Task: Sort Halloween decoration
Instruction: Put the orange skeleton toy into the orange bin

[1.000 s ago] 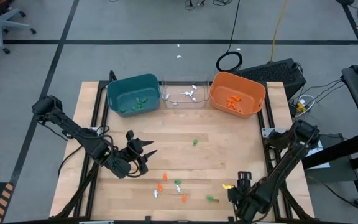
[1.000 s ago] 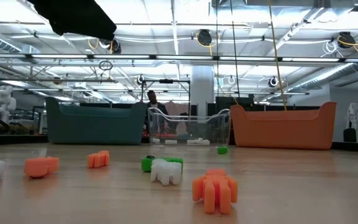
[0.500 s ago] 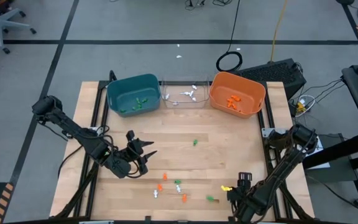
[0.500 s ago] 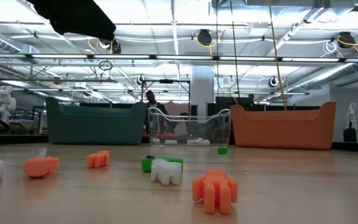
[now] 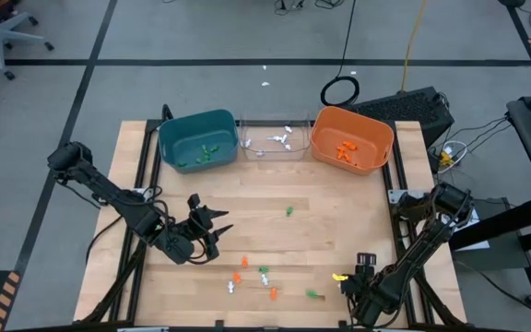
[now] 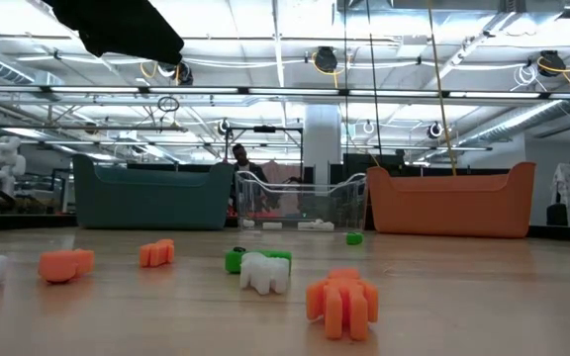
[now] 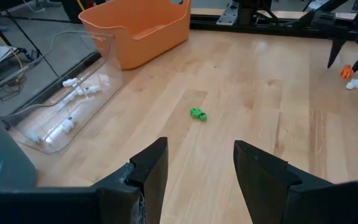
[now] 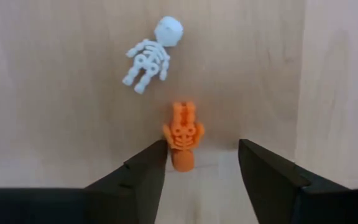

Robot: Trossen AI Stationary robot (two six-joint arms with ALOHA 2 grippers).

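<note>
The right gripper (image 8: 201, 165) has lowered toward the table top, jaws wide, now straddling an orange trinket (image 8: 183, 134) beside a white skeleton (image 8: 149, 57); a grasp looks imminent. The left gripper (image 7: 197, 165) waits, parted and empty.

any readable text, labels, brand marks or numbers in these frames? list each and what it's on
None readable.
Teal bin, clear bin, orange bin: no labels visible.
Trinkets, such as the orange trinket and the white skeleton: no marks.
Both arms' dark housings: no legible marks.
Room behind the table in the low view: no sign that can be made out.
</note>
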